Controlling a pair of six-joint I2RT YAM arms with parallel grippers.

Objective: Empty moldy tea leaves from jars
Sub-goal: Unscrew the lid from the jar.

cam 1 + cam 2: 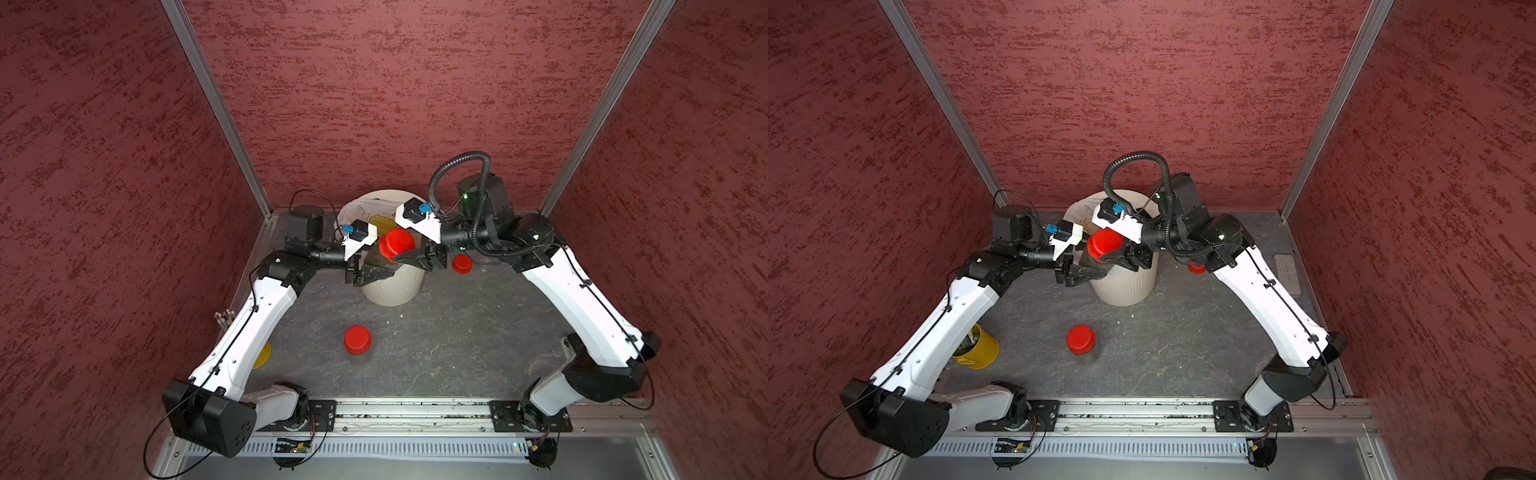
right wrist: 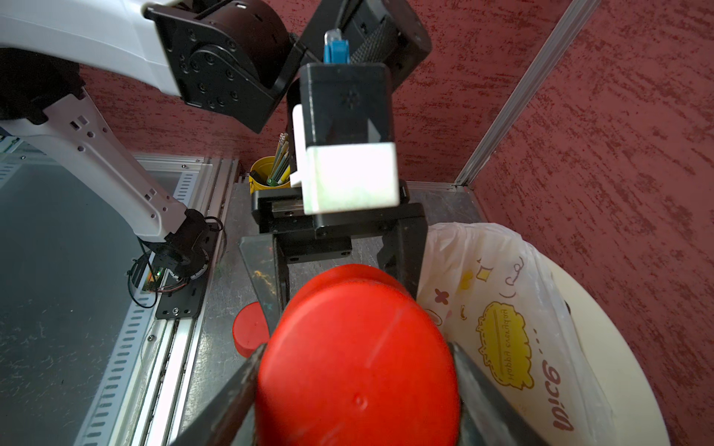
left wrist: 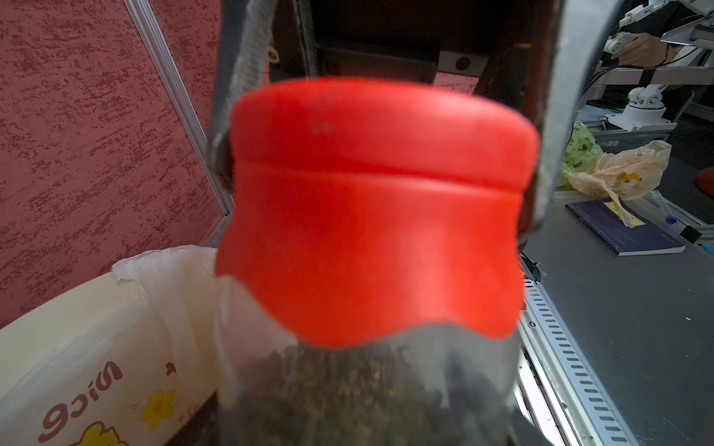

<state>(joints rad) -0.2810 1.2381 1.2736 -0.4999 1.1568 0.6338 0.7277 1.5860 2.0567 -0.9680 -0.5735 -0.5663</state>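
Observation:
A clear jar [image 3: 363, 386] with dark tea leaves inside is held tilted above the cream bin [image 1: 390, 291] [image 1: 1121, 291]. My left gripper [image 1: 376, 274] [image 1: 1092, 272] is shut on the jar's body. Its red lid [image 1: 395, 243] [image 1: 1105, 245] [image 3: 374, 208] [image 2: 359, 367] is still on, and my right gripper [image 1: 409, 255] [image 1: 1113, 257] is shut on that lid, with its fingers [image 2: 232, 397] pressed against both sides. A second lidded jar [image 1: 357, 340] [image 1: 1080, 338] stands on the table near the front. A third jar [image 1: 461, 264] [image 1: 1196, 268] stands to the right of the bin, partly hidden by my right arm.
The bin's rim [image 2: 602, 347] holds a white printed bag [image 2: 494, 309] [image 3: 96, 347]. A yellow cup [image 1: 978, 347] [image 2: 266, 173] with sticks stands at the left wall, under my left arm. Red walls close in three sides of the table.

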